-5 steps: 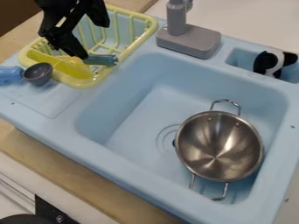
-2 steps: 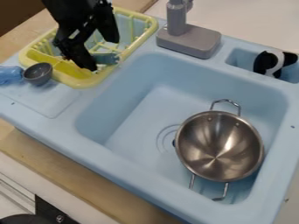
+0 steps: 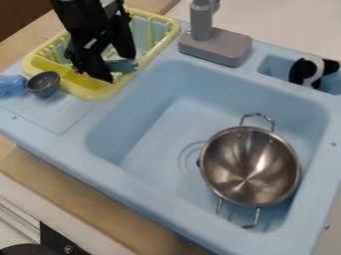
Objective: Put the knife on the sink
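Observation:
The gripper [image 3: 118,67] hangs down over the front of the yellow dish rack [image 3: 98,93], left of the sink basin. Its fingers stand apart, one low near the rack's front part and the other farther back to the right. Between them shows a teal handle [image 3: 122,65], which looks like the knife's; its other end is hidden behind the near finger. Whether a finger touches it, I cannot tell. The light blue sink [image 3: 160,134] spreads to the right of the rack.
A metal pan [image 3: 250,167] with two wire handles sits in the basin's right side. The grey faucet base [image 3: 216,46] stands behind the basin. A black-and-white toy [image 3: 313,72] rests in the back right compartment. A grey scoop [image 3: 43,84] lies left of the rack.
The gripper has moved right and lower over the rack, and its fingers are now on either side of the teal handle. The pan and the toy have stayed put.

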{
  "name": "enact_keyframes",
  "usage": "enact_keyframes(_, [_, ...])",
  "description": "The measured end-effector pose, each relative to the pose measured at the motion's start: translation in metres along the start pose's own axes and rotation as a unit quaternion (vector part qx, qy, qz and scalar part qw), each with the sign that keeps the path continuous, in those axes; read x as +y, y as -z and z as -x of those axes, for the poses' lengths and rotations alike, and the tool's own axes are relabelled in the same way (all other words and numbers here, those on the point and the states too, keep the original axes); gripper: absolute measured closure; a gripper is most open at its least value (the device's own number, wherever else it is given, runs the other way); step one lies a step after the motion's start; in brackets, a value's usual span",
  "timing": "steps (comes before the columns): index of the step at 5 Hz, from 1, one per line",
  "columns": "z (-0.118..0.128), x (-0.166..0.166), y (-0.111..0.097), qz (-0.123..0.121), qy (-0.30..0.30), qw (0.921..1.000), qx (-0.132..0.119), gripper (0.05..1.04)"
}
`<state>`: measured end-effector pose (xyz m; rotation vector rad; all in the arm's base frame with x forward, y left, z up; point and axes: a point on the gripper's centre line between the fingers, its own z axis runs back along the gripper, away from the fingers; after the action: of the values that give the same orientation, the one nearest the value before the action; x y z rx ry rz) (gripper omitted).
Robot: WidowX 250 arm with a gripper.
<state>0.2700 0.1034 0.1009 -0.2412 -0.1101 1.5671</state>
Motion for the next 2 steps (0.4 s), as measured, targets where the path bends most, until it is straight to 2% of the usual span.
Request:
enact_keyframes(1, [0.0019,0.0048,-0.0005,-0.015,-0.002,0.9999,0.005,0.621])
enact_keyframes(2, [0.0049,0.0074,-0.0025,-0.025,-0.001,0.9995,0.019,0.815])
